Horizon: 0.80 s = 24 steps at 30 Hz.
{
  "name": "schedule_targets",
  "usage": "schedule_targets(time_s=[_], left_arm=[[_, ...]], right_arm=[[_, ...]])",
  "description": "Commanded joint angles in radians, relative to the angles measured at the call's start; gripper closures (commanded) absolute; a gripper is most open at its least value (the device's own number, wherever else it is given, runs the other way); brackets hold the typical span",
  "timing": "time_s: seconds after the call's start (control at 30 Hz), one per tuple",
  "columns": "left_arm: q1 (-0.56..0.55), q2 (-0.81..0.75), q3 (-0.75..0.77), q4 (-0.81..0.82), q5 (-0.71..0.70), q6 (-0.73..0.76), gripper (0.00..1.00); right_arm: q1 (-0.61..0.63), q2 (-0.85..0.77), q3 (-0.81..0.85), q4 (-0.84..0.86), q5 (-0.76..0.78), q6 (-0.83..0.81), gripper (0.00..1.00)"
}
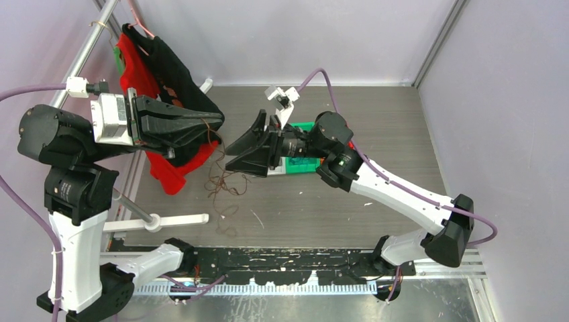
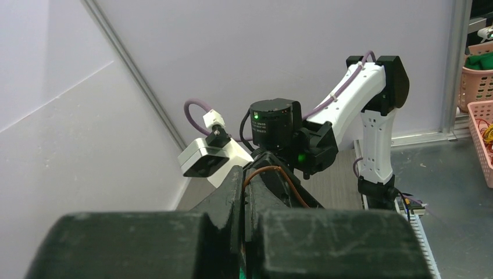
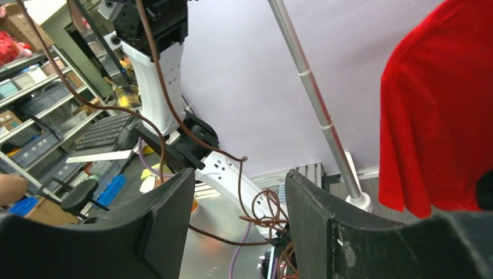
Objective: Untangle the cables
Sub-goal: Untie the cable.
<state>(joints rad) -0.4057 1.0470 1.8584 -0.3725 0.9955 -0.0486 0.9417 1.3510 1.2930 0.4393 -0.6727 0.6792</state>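
**Brown cables hanging from my raised left hand**

The only print I can find is fine lettering on the black joint housing (image 2: 270, 125) of my right arm, and it is too small to read. The cables (image 1: 218, 176) show as thin, dark-brown wiry strands, looped and kinked. They hang from my left hand (image 1: 216, 125), raised above the tabletop (image 1: 389, 134), and trail down into a loose snarl in the air above the wood-grain surface. My left hand is pressed together on them, and a brown loop bulges out beside its fingers. My right hand (image 1: 233, 158) is spread, just beside the hanging strands. One strand crosses its gap, and I cannot tell whether it touches. Behind hang a red shirt (image 1: 169, 176) and a black garment (image 1: 168, 67).
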Motion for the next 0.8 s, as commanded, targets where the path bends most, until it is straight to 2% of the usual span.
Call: schedule_targets(time_s=[0.0,0.2,0.43,0.63,0.77], left_arm=[[-0.002,-0.007,-0.005,0.049,-0.006,-0.019,1.0],[-0.002,-0.01,-0.005,0.052,-0.006,-0.036,1.0],[-0.002,-0.012,0.0,0.065,-0.006,-0.051,1.0],[-0.002,-0.01,-0.007,0.071,-0.007,-0.047,1.0],[-0.002,-0.008,-0.011,0.073,-0.012,-0.039,1.0]], right_arm=[[0.031,0.018,0.071,0.025,0.014,-0.049,0.37],[0.059,0.073,0.116,0.057,0.097,-0.036,0.41],[0.081,0.159,0.138,0.136,0.103,0.056,0.63],[0.145,0.204,0.112,0.184,0.067,0.084,0.6],[0.163,0.202,0.07,0.188,0.102,0.08,0.61]])
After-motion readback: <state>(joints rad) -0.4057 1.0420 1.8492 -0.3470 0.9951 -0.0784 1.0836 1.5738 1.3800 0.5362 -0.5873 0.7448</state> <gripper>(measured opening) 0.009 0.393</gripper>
